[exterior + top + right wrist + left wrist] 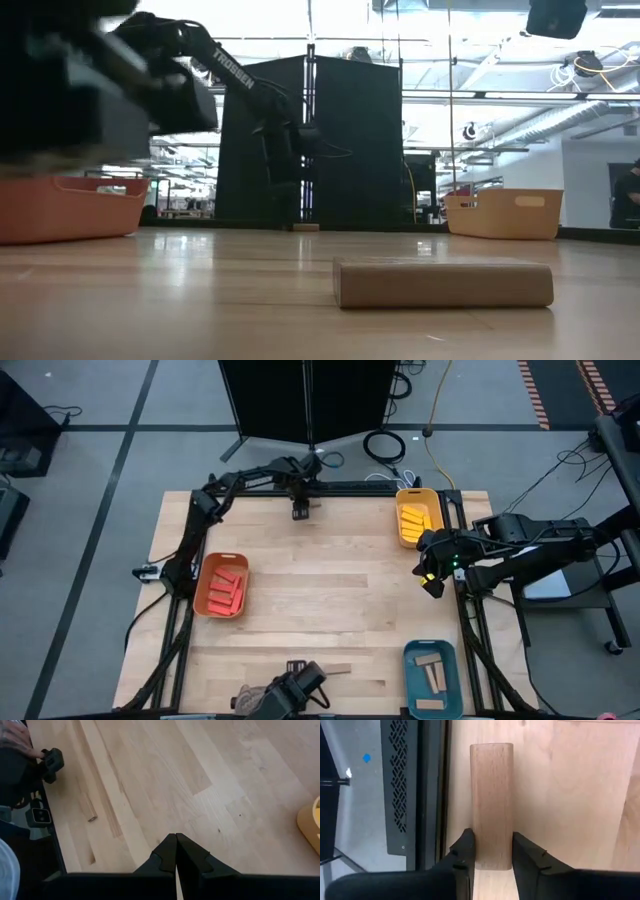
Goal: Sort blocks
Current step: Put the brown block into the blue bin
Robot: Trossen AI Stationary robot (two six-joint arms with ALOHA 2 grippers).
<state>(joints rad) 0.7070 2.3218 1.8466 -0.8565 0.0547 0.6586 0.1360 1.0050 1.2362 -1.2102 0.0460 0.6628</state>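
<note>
Tan block in left hand

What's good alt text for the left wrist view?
The left end effector is shut on a tan wooden block lying flat on the light wood table, gripping its near end. A dark perforated panel runs beside the table edge.

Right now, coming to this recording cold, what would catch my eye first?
Probably the left tool at the table's far edge, shut on a tan block. Then the three trays: orange tray on the left with red blocks, yellow tray far right, teal tray near right. The right tool hovers shut, empty.
</note>
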